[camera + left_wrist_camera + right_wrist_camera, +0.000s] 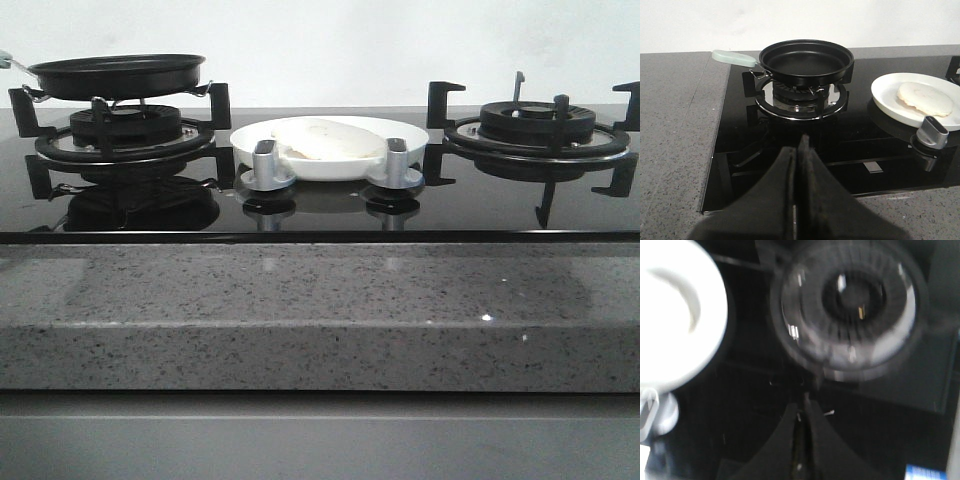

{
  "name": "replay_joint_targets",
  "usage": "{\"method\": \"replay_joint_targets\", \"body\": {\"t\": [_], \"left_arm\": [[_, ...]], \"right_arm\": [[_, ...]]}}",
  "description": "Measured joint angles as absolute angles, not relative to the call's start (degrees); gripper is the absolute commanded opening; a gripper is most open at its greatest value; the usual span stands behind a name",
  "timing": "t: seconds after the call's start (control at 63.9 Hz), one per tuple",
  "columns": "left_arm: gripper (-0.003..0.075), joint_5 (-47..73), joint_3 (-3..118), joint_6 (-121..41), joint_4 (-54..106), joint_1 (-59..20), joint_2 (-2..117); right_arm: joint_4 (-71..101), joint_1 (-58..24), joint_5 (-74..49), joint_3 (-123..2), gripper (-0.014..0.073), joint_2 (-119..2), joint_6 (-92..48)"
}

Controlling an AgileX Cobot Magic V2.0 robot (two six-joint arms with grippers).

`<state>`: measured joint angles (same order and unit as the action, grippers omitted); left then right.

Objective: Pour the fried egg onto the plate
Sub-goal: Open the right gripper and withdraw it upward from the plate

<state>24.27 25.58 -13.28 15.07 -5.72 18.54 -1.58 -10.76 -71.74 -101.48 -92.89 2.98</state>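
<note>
Front view: the fried egg (322,139) lies flat on the plate (405,131), which sits on the black glass hob (480,205) midway between the counter's left and right edges, just behind two silver control knobs (267,163). The black frying pan (118,74) stands empty on the left burner (125,128), toward the counter's left edge; the right burner (538,125) carries nothing. Neither arm appears in this view. Left wrist view: the left gripper (797,150) hangs over the hob's front edge with its black fingers pressed together, nothing between them; the pan's pale green handle (734,58), barely seen from the front, points toward the counter's left edge. Right wrist view (blurred): the right gripper (804,407) is likewise closed and empty, above the glass near the right burner, with part of the plate's rim beside it; part of the egg is visible here. The counter (320,310) is speckled grey stone with a thick front edge, and a plain white wall (330,40) rises behind it.
</note>
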Motion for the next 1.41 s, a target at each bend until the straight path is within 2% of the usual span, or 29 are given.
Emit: {"method": "replay_joint_targets", "body": {"t": [0.344, 0.579, 0.86, 1.126, 1.408], "left_arm": [[-0.0019, 24.3, 25.6, -13.3, 15.1, -5.7, 18.5], [-0.0019, 24.3, 25.6, -13.3, 15.1, -5.7, 18.5], [-0.0019, 24.3, 25.6, -13.3, 15.1, -5.7, 18.5], [-0.0019, 24.3, 25.6, -13.3, 15.1, -5.7, 18.5], [-0.0019, 24.3, 25.6, -13.3, 15.1, -5.7, 18.5]], "right_arm": [[-1.7, -10.8, -55.6, -67.7, -0.0060, -66.6, 3.0], [-1.7, -10.8, -43.6, -50.1, -0.0060, -52.5, 3.0], [-1.8, -10.8, -26.3, -28.0, -0.0060, -29.7, 3.1], [-1.8, -10.8, -22.3, -19.8, -0.0060, -13.1, 3.1], [-1.9, -10.8, -21.8, -19.7, -0.0060, -11.9, 3.1]]}}
